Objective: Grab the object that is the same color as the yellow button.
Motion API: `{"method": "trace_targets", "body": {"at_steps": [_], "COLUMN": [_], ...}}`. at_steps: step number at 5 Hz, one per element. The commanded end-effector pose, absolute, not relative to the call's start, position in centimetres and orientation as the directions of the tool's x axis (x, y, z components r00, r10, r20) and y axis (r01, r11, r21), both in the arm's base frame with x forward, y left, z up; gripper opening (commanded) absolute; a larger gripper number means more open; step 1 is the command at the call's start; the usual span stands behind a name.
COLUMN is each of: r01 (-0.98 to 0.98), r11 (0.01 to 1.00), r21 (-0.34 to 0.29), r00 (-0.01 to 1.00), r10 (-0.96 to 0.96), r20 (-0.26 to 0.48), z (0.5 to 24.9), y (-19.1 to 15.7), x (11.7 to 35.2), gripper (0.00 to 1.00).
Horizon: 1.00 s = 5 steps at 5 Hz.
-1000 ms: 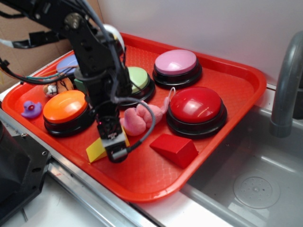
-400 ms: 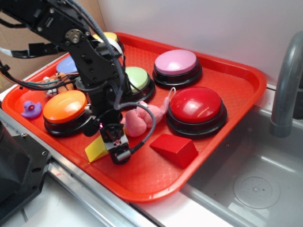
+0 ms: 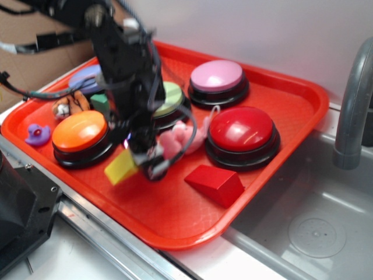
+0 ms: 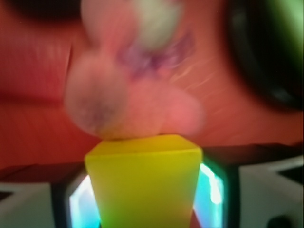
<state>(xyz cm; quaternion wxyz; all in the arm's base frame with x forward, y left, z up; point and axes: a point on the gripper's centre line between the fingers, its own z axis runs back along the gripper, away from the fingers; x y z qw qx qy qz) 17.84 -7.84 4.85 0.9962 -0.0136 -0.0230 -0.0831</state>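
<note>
The object, a small yellow wedge block [image 3: 119, 168], hangs just above the red tray [image 3: 175, 233] in front of the orange button [image 3: 78, 132]. My gripper [image 3: 141, 165] is shut on it, and the block sticks out to the left of the fingers. In the wrist view the yellow block [image 4: 144, 180] fills the gap between the two fingers of my gripper [image 4: 144, 202], with a blurred pink plush toy [image 4: 128, 95] beyond it. The yellow button is hidden behind the arm at the tray's back left.
On the tray stand a light green button [image 3: 173, 96], a pink button [image 3: 217, 76] and a red button [image 3: 242, 129]. A red wedge [image 3: 214, 184], pink plush [image 3: 182, 140], purple duck [image 3: 38, 135], tiger toy [image 3: 70, 107] and green block [image 3: 100, 103] lie nearby. A sink [image 3: 309, 227] and faucet [image 3: 352, 105] are at right.
The gripper has risen and shifted slightly back with the yellow block in it. The block has come up off the tray floor and tilted.
</note>
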Motion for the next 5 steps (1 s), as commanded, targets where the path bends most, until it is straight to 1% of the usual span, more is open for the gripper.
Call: {"method": "trace_targets", "body": {"at_steps": [1,2,3,4,5], "r01": [0.09,0.011,-0.044,-0.119,-0.062], "r11": [0.995,1.0,0.999,0.993,0.995], "r21": [-0.034,-0.013,-0.004,0.013,0.075], "r00": [0.989,0.991,0.992,0.986,0.998], "r10": [-0.085,-0.009,0.044,0.117,0.062], "r20": [0.117,0.137,0.121,0.119,0.002], "z": [11.9,15.4,17.6,17.8,17.6], "y": [-5.6,-3.3,-0.9,-0.2,0.0], "x": [19.8,19.9,19.5,19.5,20.1], "gripper": [0.0,0.0,0.0,0.0,0.15]}}
